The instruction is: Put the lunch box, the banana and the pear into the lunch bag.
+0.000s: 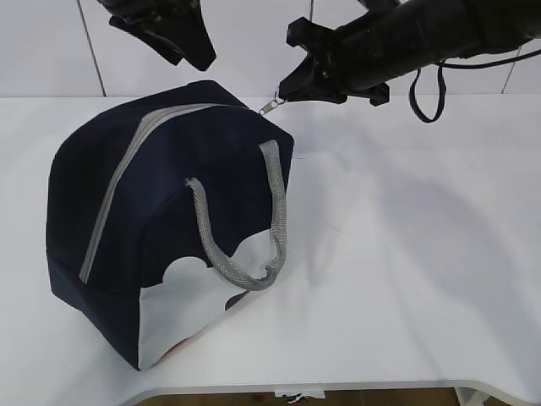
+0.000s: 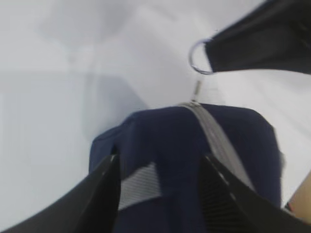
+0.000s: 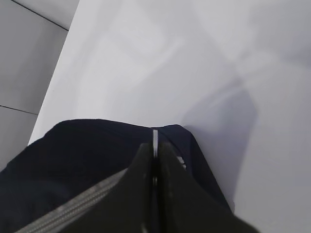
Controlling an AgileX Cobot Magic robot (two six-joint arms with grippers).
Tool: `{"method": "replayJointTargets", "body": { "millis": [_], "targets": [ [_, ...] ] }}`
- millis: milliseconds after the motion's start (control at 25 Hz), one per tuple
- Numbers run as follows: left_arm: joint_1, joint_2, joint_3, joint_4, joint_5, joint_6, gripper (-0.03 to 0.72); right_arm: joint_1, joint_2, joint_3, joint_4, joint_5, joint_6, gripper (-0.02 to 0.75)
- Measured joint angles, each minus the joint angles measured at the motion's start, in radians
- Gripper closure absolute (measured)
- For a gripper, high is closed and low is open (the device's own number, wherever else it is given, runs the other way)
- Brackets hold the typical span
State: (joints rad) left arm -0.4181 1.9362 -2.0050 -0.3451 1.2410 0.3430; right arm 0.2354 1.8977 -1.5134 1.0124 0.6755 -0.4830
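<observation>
Sitting on the left half of the white surface (image 1: 406, 254), the lunch bag (image 1: 127, 211) leans over, its grey zipper (image 1: 118, 186) running diagonally across the navy top and looking closed along its visible length. One grey handle (image 1: 245, 228) loops down over the white side panel (image 1: 190, 313). At the upper left of the frame the left tool (image 1: 182, 38) hovers above the bag, its fingers (image 2: 87, 194) spread apart and holding nothing. At the upper middle, the right tool (image 1: 292, 89) is clamped on the ring pull (image 1: 272, 105) at the bag's top corner, fingers pressed together around the thin metal ring.
</observation>
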Motion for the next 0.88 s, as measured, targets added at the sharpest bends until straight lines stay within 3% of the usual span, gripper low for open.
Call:
{"method": "replayJointTargets", "body": {
  "millis": [200, 400, 880],
  "targets": [
    [0.057, 0.064, -0.029, -0.112, 0.0, -0.002, 0.296, 0.0, 0.0, 0.0, 0.0, 0.0, -0.002, 0.737],
    [0.059, 0.074, -0.031, -0.191, 0.0, -0.002, 0.296, 0.0, 0.0, 0.0, 0.0, 0.0, -0.005, 0.737],
    [0.059, 0.088, -0.031, -0.183, 0.0, -0.002, 0.296, 0.0, 0.0, 0.0, 0.0, -0.002, -0.007, 0.737]
  ]
}}
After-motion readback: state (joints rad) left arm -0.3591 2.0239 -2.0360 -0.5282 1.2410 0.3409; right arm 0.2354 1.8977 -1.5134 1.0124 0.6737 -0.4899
